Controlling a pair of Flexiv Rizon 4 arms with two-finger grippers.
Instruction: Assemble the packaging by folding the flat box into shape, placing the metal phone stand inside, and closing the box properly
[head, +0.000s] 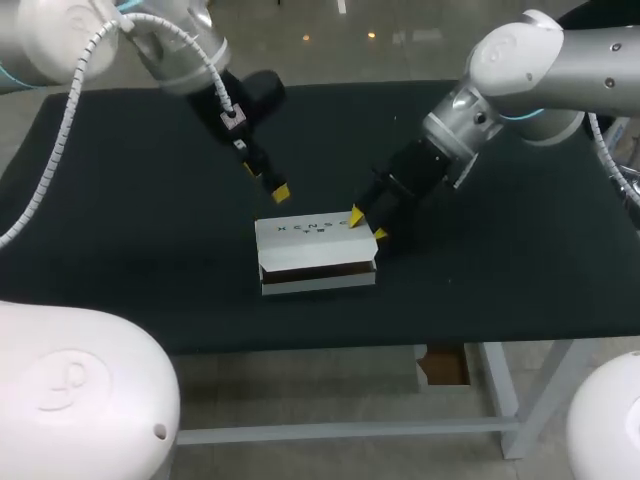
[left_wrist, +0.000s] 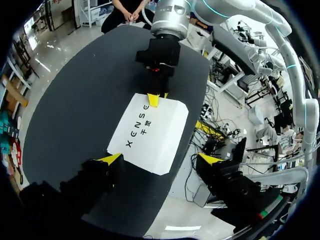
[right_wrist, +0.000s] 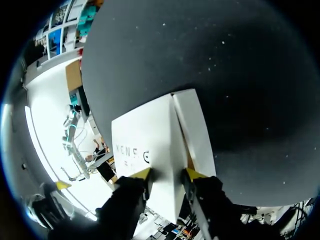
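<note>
While the white box (head: 315, 255) is sitting mid-frame on the black counter (head: 120, 220) | right pincer (head: 367, 225) is pinching its right end | left pincer (head: 267, 180) is hovering spread, upper left of it.

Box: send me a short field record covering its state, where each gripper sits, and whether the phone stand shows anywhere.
box: white box, folded into shape, lying on the black table
lid: lid is down but not flush; a dark gap shows along the front side
phone stand: not visible in any view
left gripper: left gripper is open, above the table just behind the box, apart from it
right gripper: right gripper is at the box's right end, against the lid's edge; its grip cannot be told
</note>
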